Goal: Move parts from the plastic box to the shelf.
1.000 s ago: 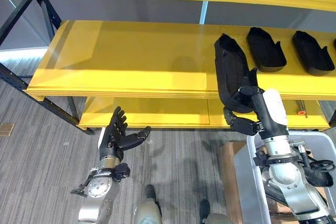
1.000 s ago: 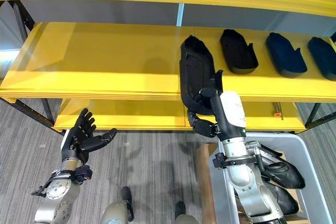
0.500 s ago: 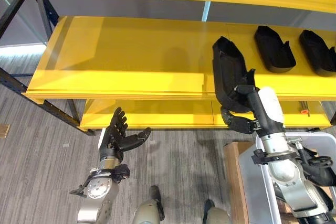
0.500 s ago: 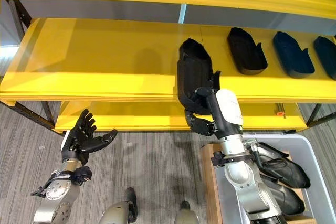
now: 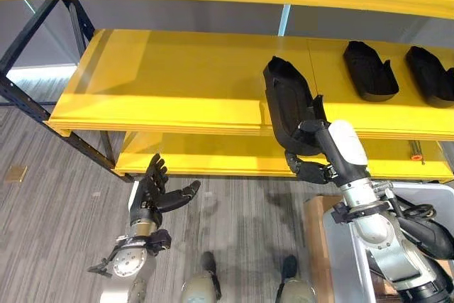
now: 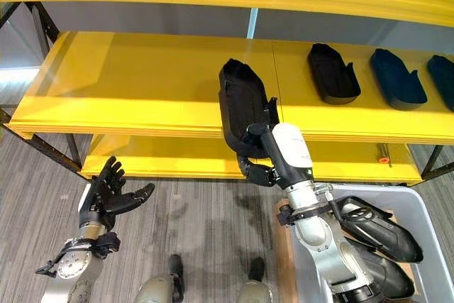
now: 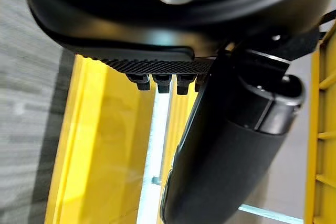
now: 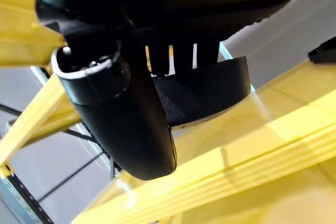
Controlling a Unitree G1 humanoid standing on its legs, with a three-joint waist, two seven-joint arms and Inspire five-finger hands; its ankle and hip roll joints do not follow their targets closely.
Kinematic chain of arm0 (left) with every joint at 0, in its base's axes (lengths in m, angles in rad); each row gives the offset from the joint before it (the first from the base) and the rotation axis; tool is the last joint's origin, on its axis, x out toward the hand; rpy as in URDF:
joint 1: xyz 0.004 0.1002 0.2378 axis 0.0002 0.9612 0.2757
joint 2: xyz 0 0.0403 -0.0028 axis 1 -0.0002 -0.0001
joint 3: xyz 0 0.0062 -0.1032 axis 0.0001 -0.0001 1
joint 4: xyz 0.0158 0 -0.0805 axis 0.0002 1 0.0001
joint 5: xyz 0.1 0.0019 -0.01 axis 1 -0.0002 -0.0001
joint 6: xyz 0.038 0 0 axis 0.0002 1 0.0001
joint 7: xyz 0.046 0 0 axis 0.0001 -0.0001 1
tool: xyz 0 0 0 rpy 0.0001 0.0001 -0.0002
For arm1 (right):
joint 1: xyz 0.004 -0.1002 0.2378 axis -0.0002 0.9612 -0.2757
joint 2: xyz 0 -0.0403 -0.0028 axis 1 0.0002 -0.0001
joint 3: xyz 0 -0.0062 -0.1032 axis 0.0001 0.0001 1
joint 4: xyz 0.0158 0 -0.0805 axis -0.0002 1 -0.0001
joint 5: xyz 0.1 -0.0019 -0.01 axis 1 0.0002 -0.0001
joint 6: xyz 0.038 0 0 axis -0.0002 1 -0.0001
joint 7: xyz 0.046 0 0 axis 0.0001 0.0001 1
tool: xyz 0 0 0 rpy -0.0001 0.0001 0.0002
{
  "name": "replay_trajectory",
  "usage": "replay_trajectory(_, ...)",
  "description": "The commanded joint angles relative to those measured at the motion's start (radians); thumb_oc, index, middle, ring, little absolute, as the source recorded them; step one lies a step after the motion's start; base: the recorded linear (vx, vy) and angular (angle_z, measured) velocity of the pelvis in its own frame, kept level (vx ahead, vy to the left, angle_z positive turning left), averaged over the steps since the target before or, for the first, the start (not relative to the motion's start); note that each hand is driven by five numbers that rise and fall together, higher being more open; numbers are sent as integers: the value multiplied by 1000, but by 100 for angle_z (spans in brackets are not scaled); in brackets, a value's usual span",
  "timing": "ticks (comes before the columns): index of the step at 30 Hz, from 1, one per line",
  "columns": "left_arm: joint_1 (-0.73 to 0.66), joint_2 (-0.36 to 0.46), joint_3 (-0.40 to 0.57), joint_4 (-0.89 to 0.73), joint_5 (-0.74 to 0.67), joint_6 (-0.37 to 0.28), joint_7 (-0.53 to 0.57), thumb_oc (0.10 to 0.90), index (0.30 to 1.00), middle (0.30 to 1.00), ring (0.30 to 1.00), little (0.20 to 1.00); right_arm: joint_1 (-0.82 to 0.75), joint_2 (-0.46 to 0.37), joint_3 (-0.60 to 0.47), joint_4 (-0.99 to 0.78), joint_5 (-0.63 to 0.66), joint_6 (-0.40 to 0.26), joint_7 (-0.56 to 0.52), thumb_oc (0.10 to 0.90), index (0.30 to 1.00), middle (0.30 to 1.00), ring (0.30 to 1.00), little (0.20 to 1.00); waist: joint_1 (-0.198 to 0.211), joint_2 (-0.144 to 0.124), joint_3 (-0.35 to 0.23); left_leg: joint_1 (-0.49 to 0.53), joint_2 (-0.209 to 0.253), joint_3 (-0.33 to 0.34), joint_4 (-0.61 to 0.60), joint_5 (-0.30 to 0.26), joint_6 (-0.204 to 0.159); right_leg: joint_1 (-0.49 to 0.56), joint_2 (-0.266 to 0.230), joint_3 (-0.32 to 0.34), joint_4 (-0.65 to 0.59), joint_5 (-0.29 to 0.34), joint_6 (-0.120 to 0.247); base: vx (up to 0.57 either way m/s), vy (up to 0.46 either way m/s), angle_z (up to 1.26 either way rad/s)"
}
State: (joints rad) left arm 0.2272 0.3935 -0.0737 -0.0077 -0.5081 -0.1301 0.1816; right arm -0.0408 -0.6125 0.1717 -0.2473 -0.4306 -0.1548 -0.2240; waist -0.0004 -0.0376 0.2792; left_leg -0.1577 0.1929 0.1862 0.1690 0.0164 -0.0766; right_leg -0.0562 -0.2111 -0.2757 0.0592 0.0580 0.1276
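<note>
Right robot hand holds a black part at the shelf's front edge.

The long yellow shelf [image 5: 177, 83] carries three more dark moulded plastic parts [image 5: 369, 70] near its right end, well apart from the front edge. The grey plastic box [image 6: 418, 207] stands on the floor below the shelf's right end, with dark parts inside. The held black moulded part [image 6: 241, 108] is in the air over the shelf's front edge, with the right robot hand [image 6: 259, 164] curled round its near end. The left robot hand [image 5: 157, 193] hangs below the shelf's left half, fingers spread and empty.
</note>
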Motion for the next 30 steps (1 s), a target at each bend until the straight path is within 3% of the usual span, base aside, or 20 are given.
replay_trajectory(1,-73,34,36,-110,-31,-102,-26,900,1000,1000,1000,1000,-126,-27,-99,-114,-7,-72,-89,400,300,300,300,300,-24,-8,-66,43,49,-26,64,-72,-8,26,-34,-22,85,-107,8,82,-181,-8)
replay_trajectory(4,-71,32,33,-110,-35,-99,-23,900,1000,1000,1000,1000,-159,-37,-90,-111,1,-71,-98,400,300,300,300,300,-22,3,-71,57,69,-23,51,-61,-20,27,-16,-24,105,-132,-2,59,-113,-3)
replay_trajectory(15,-47,23,38,-119,-52,-96,-8,900,1000,1000,1000,1000,-277,-23,-37,-74,4,-50,-124,400,300,300,300,300,11,16,-87,70,68,-23,20,-57,-27,48,-5,-43,96,-148,-10,55,-32,5)
replay_trajectory(30,-42,53,13,-128,-90,-94,-28,900,1000,1000,1000,1000,-514,4,100,79,56,2,-120,400,300,300,300,300,81,8,-72,6,35,-57,8,-44,-24,54,-15,-87,50,-124,-7,5,3,11)
